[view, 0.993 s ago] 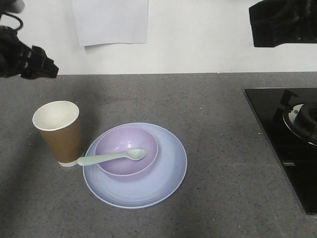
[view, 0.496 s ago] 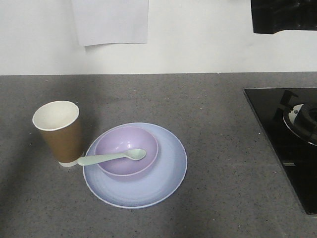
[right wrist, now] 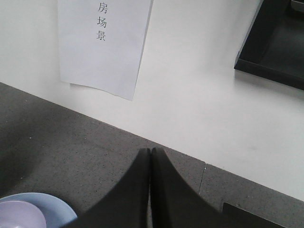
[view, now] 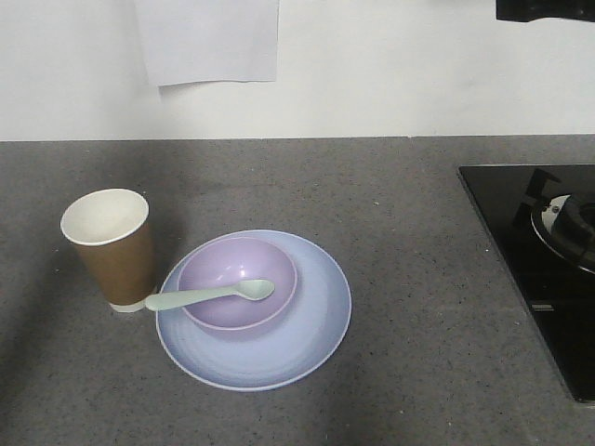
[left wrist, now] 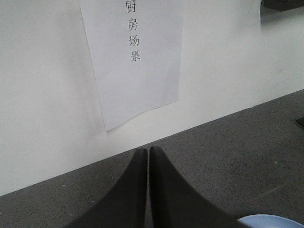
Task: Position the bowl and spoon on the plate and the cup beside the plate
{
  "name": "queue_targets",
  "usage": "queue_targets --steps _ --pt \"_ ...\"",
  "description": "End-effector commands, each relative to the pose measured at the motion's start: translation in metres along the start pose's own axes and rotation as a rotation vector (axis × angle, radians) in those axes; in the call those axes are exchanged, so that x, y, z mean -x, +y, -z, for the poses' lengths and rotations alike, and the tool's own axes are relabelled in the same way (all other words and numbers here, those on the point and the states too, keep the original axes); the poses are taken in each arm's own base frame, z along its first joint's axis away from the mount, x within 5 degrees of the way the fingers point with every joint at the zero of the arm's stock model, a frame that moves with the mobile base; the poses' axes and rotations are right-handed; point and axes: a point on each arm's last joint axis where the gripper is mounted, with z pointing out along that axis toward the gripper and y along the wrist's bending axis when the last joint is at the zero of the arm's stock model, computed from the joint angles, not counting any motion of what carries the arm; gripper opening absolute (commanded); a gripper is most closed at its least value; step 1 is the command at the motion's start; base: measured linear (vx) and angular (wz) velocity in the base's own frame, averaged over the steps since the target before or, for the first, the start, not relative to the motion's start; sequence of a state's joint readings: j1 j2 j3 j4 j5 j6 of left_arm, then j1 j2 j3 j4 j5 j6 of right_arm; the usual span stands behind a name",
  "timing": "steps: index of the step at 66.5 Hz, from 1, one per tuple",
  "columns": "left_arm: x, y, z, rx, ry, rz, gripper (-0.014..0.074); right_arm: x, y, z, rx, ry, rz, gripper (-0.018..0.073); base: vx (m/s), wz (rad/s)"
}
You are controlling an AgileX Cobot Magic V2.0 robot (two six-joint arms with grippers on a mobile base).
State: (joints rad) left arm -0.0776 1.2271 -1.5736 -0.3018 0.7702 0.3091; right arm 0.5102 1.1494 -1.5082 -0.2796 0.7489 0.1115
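Observation:
The pale blue plate (view: 311, 339) lies on the grey counter with the lilac bowl (view: 232, 265) on its left half. The mint-green spoon (view: 209, 295) rests across the bowl, its handle sticking out left over the rim. The brown paper cup (view: 110, 249) stands upright just left of the plate. My left gripper (left wrist: 147, 151) is shut and empty, high above the counter and facing the wall; the plate's edge (left wrist: 271, 221) shows at the lower right. My right gripper (right wrist: 150, 151) is likewise shut and empty, with the plate (right wrist: 54, 205) and bowl (right wrist: 16, 216) at the lower left.
A black cooktop (view: 521, 251) with a burner fills the right of the counter. A white paper sheet (view: 209, 42) hangs on the wall behind. A dark part of the right arm (view: 548, 9) shows at the top right corner.
The left arm has left the front view at the upper left. The right arm has risen until only a sliver remains at the top right. The dishes have not moved.

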Motion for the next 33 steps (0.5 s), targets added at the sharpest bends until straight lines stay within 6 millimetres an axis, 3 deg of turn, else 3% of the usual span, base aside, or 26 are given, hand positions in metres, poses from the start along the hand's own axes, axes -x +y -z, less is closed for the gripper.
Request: queue_targets --steps 1,33 --pt "0.0168 -0.0034 0.0169 0.003 -0.117 0.008 -0.0008 0.0139 -0.0046 0.0113 -0.017 -0.111 0.003 -0.0003 0.0 0.0" --pt "0.0168 -0.0034 0.0169 0.004 -0.117 0.008 -0.0008 0.0139 -0.0046 0.0113 -0.017 -0.111 0.004 -0.0003 0.0 0.0"
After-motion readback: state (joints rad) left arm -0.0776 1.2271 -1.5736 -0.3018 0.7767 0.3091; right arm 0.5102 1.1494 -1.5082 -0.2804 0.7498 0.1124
